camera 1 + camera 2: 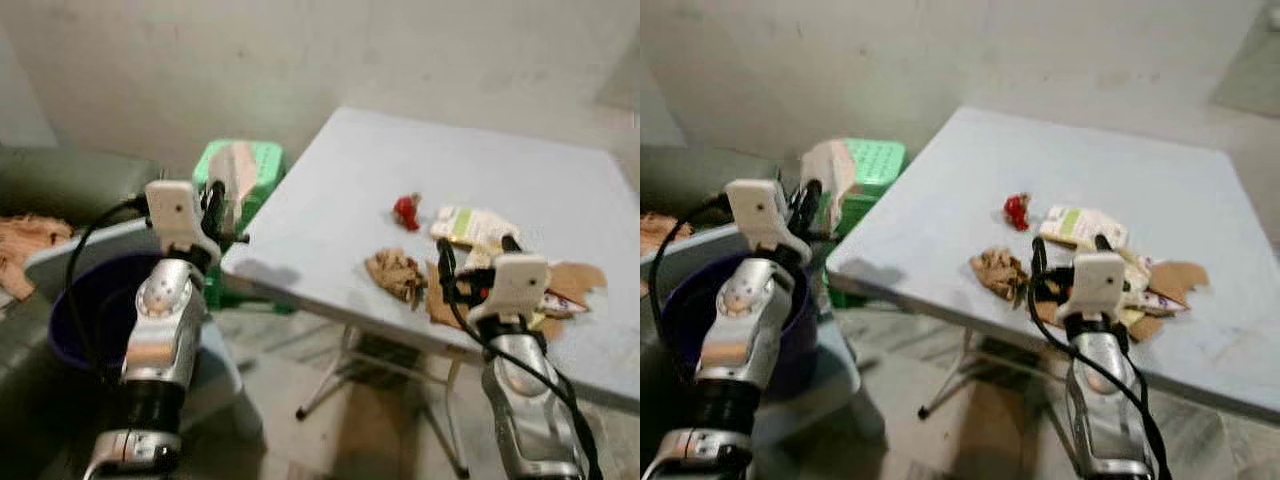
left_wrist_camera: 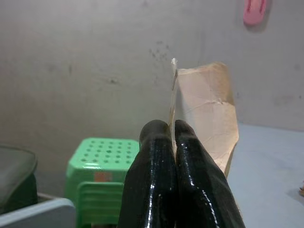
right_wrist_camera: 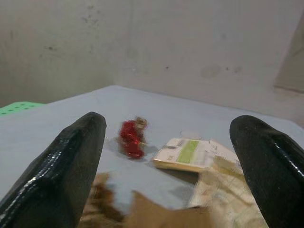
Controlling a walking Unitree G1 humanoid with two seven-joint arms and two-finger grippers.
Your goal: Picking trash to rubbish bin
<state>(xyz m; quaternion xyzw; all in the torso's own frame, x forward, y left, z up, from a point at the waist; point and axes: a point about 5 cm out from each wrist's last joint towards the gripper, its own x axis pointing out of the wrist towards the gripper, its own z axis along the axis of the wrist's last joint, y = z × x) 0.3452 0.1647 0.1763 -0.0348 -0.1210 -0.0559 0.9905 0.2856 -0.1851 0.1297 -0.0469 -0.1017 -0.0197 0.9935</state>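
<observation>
My left gripper [image 1: 216, 203] is shut on a tan piece of cardboard [image 1: 238, 168] and holds it upright, just off the table's left corner and beside the purple rubbish bin [image 1: 75, 315]. In the left wrist view the fingers [image 2: 156, 156] pinch the cardboard's [image 2: 209, 109] edge. My right gripper [image 1: 478, 255] is open at the table's front edge, facing the trash. There lie a red wrapper [image 3: 131, 139], a white and green packet [image 3: 183, 154], crumpled brown paper [image 1: 394, 272] and torn cardboard pieces [image 1: 575, 280].
The pale folding table [image 1: 400, 150] fills the middle and right. A green plastic stool [image 1: 265, 160] stands behind the left gripper. A dark seat [image 1: 60, 180] with an orange cloth [image 1: 22, 245] is at the far left. A wall closes the back.
</observation>
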